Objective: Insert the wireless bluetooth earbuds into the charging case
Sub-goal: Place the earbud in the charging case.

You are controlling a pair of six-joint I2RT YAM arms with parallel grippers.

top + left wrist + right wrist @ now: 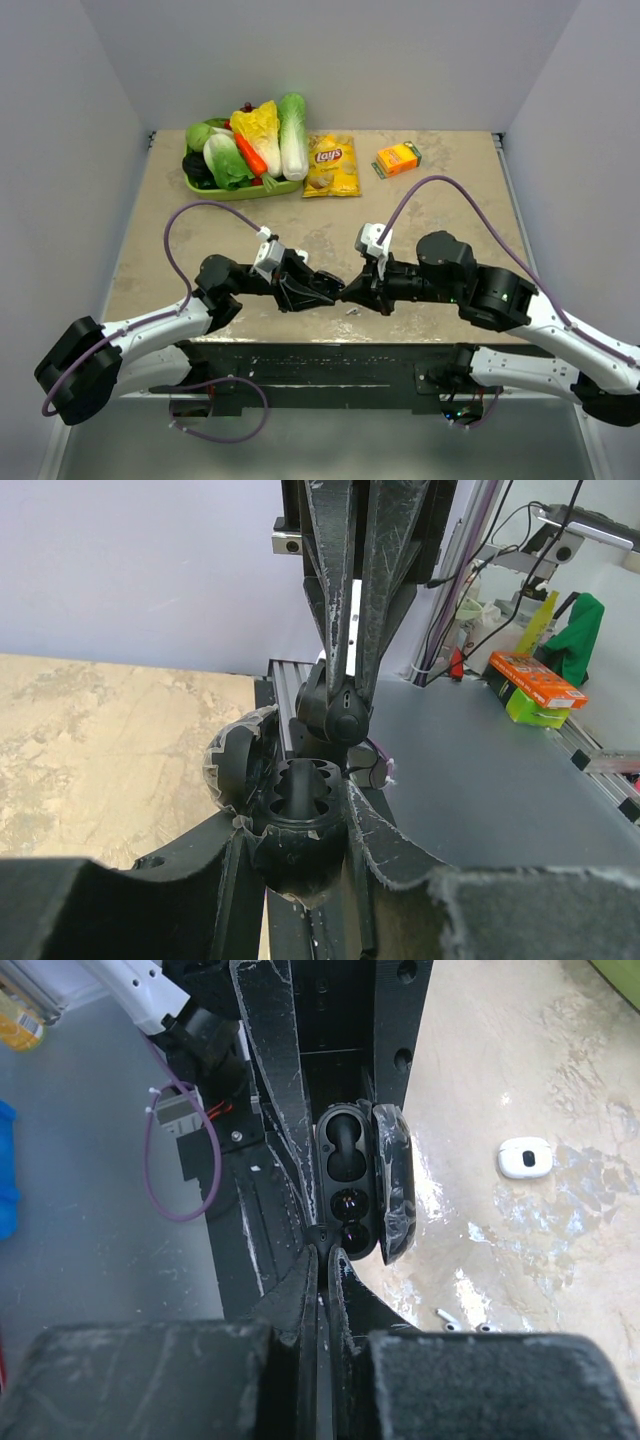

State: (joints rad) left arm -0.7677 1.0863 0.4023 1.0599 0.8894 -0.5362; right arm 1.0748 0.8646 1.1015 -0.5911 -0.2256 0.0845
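Seen from above, two robot arms reach inward from the near edge of a tan, mottled bench (450, 200) and meet at its middle. At the back of the bench, from left to right, are a green tray (200, 186) piled with toy vegetables, a yellow chip bag (332, 165) and a small orange box (397, 158). The left pincer (298, 825) is clamped on the black charging case (345, 1160), one finger on each side. The case is held off the bench with its lid (393, 1185) swung open. Coming from the right, the right pincer (322, 1255) has its two fingers pressed together on one small black earbud (338, 715). That earbud is right at the case's open wells, touching or nearly so. A glossy round shape shows in one well, but whether it is the other earbud cannot be told. A small white piece (525, 1157) lies on the bench to the side of the case.
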